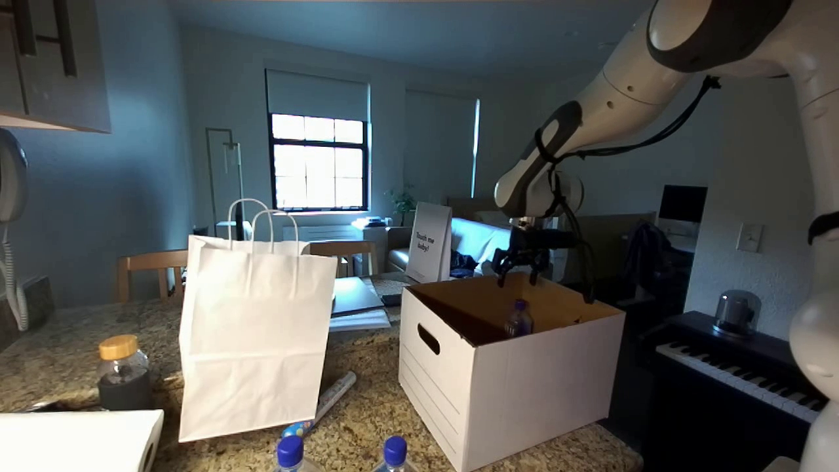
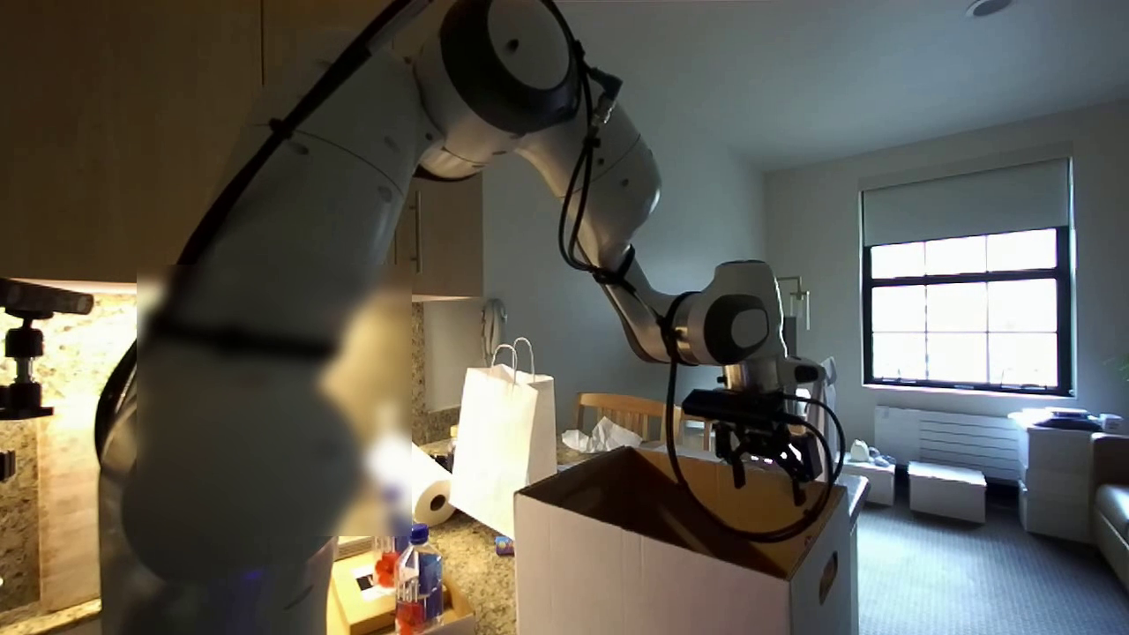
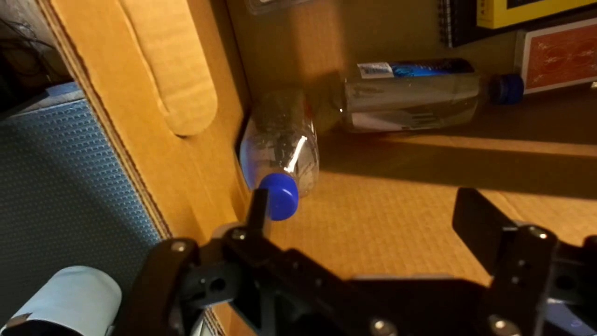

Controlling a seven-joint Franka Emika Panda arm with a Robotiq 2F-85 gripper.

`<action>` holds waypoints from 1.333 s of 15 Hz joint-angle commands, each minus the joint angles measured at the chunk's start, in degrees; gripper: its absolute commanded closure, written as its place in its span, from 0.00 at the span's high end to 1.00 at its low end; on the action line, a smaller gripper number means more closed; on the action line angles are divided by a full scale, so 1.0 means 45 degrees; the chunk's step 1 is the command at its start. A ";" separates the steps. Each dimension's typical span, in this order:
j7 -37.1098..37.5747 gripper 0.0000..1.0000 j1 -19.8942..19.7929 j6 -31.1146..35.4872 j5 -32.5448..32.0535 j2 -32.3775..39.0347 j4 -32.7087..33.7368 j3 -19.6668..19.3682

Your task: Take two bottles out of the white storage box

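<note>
The white storage box (image 1: 547,387) stands open on the counter, and it also shows in an exterior view (image 2: 653,578). Inside it, a clear bottle with a blue cap (image 3: 280,149) stands upright by the brown wall; it shows in an exterior view too (image 1: 519,321). Another bottle (image 3: 413,100) lies on its side on the box floor. My gripper (image 3: 364,196) is open and empty, pointing down above the box opening, as both exterior views show (image 1: 518,278) (image 2: 769,489). In the wrist view one finger overlaps the upright bottle's cap; the bottle is not between the fingers.
Two blue-capped bottles (image 1: 290,452) (image 1: 394,452) stand outside the box. A white paper bag (image 1: 259,341) and a marker-like tube (image 1: 335,395) are beside it. A card deck (image 3: 559,56) and a yellow item (image 3: 522,11) lie inside the box. A cable (image 2: 675,459) hangs from the wrist.
</note>
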 commanded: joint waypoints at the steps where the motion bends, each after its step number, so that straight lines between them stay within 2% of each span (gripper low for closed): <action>1: -0.0270 1.00 -0.0008 0.0193 -0.0240 0.0824 0.0358 -0.0125; 4: 0.0055 1.00 0.0133 0.0248 -0.0621 0.1610 0.0935 -0.0302; 6: 0.0320 1.00 0.0448 0.0281 -0.1555 0.2379 0.1549 -0.0703; 13: 0.1591 1.00 0.1580 0.0021 -0.4215 0.3466 0.2609 -0.1849; 16: 0.1580 1.00 0.1643 -0.0294 -0.4357 0.3756 0.2893 -0.1842; 20: 0.1289 1.00 0.1524 -0.0664 -0.3901 0.3849 0.2919 -0.1410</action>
